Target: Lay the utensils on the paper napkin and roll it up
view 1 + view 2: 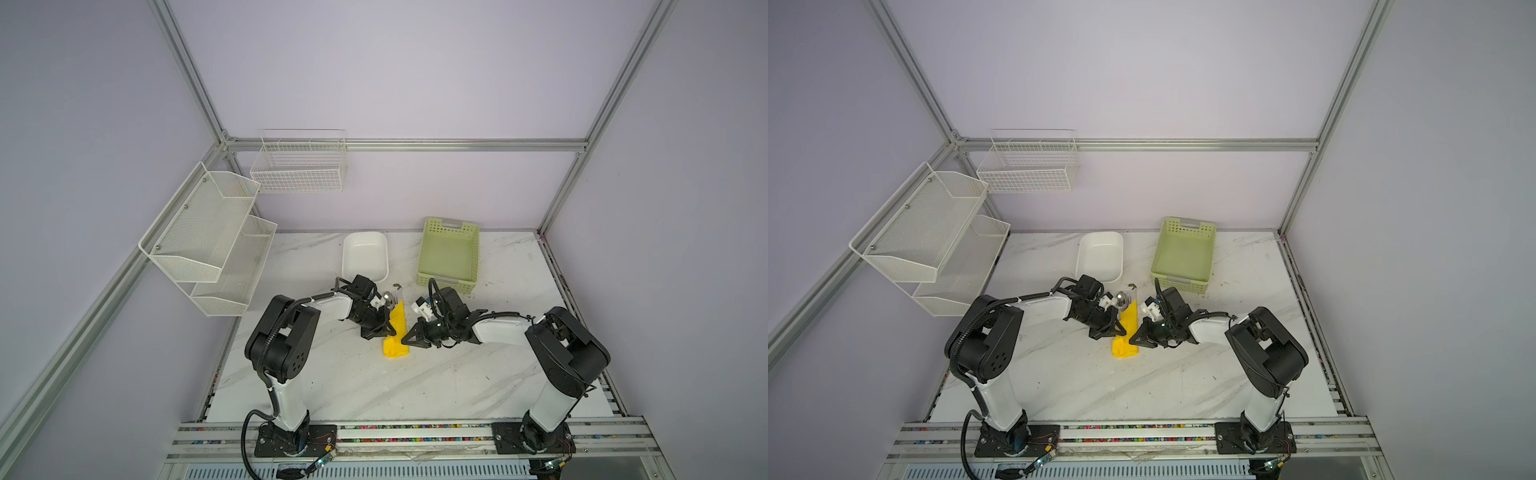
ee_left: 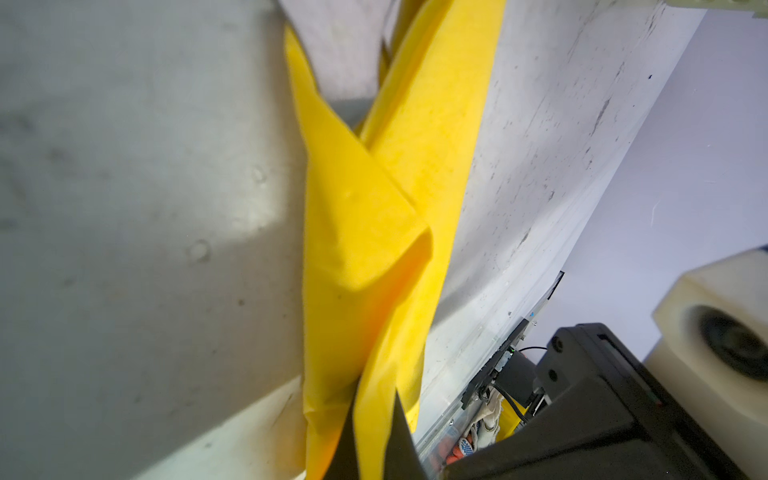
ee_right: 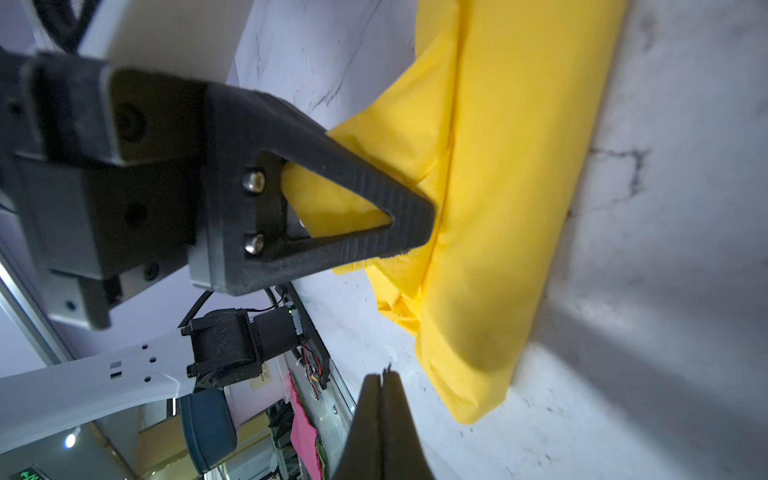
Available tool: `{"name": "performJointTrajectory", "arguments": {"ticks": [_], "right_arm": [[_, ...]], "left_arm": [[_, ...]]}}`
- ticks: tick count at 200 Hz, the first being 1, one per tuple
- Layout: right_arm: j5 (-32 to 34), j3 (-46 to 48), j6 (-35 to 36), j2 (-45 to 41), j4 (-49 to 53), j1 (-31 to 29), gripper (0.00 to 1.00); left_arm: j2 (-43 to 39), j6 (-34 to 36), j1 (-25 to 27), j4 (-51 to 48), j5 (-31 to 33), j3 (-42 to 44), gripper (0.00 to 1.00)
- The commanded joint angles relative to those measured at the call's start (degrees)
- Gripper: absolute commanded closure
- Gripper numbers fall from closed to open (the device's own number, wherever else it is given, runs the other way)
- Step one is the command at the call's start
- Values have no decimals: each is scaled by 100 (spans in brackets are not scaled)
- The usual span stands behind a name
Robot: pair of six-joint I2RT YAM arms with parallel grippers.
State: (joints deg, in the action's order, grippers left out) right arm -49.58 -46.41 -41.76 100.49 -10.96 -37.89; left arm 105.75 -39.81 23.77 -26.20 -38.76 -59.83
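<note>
Napkin (image 1: pixel 399 318) — pinched in left tool (image 1: pixel 392 332), beside right tool (image 1: pixel 404 340).

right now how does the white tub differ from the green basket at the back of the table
The white tub has solid walls; the green basket has perforated ones. The white tub's corners are rounded, the green basket's squarer, with a grey handle at each end. The white tub stands left of the green basket in both top views and looks smaller. Both are open-topped, hold nothing visible and stand at the far side of the table.
</note>
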Motion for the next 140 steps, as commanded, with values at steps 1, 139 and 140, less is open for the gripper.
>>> {"name": "performJointTrajectory", "arguments": {"ticks": [1, 139, 140], "right_arm": [[-608, 80, -48, 232, -719, 26, 100], [-291, 439, -116, 1134, -1040, 221, 100], [-286, 439, -115, 1137, -1040, 221, 100]], "left_arm": [[115, 93, 3, -425, 343, -261, 100], [-190, 79, -4, -612, 387, -336, 100], [-201, 79, -4, -618, 387, -340, 100]]}}
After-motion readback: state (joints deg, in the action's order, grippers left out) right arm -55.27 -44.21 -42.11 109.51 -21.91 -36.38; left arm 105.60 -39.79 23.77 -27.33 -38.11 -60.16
